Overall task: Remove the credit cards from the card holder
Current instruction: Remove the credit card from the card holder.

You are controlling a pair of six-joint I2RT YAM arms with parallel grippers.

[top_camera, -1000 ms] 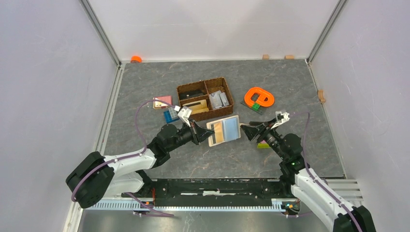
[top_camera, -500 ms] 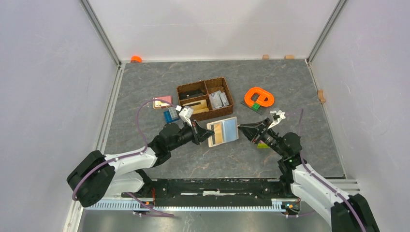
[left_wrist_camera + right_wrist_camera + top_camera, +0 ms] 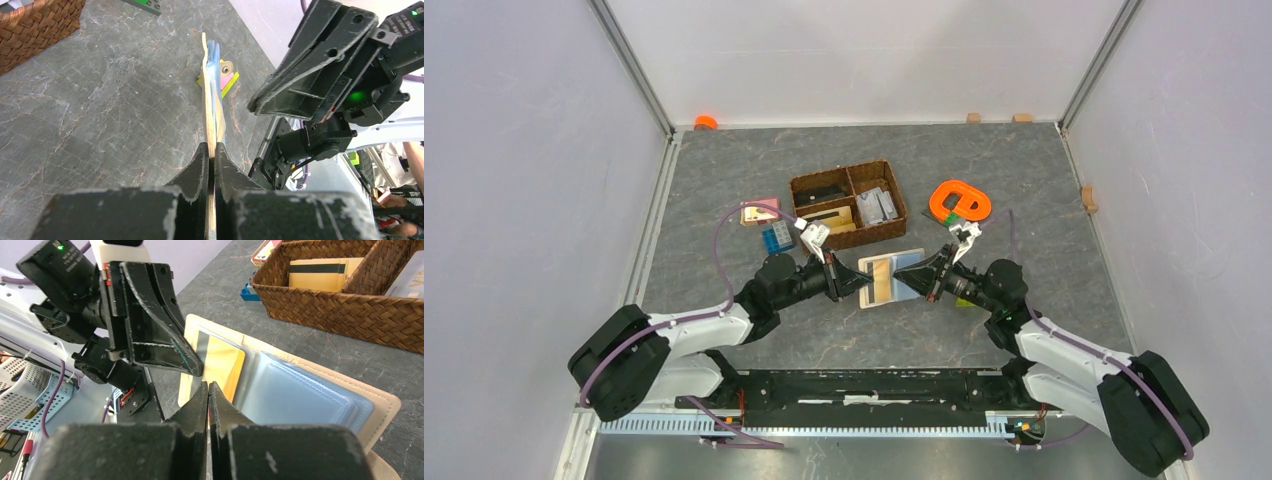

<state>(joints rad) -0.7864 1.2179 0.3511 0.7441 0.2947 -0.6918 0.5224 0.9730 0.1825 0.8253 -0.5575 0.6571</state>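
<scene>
The card holder [image 3: 881, 287] is held open above the table, its beige edge [image 3: 209, 95] pinched in my shut left gripper [image 3: 212, 151]. Its pale blue-grey pockets [image 3: 300, 390] face the right wrist camera. A yellow credit card [image 3: 223, 365] with a black stripe sticks out of the pocket near the left gripper [image 3: 196, 369]. My right gripper [image 3: 208, 385] is shut, its tips just in front of that card's edge. I see nothing between them. From the left wrist view the right gripper [image 3: 253, 106] stands beside the holder's open face, a little apart. In the top view the two grippers [image 3: 856, 281] [image 3: 898, 273] meet over the holder.
A brown woven divided basket [image 3: 894, 205] with cards in it stands behind the holder, close to it [image 3: 340, 315]. An orange looped object [image 3: 961, 200] lies back right. A blue brick [image 3: 775, 238] and a pink-edged card [image 3: 760, 212] lie back left. A green-and-pink block [image 3: 227, 82] lies under the right arm.
My right gripper has moved left, from beside the holder to over its inner face, and has shut. The left gripper still holds the holder, shifted slightly.
</scene>
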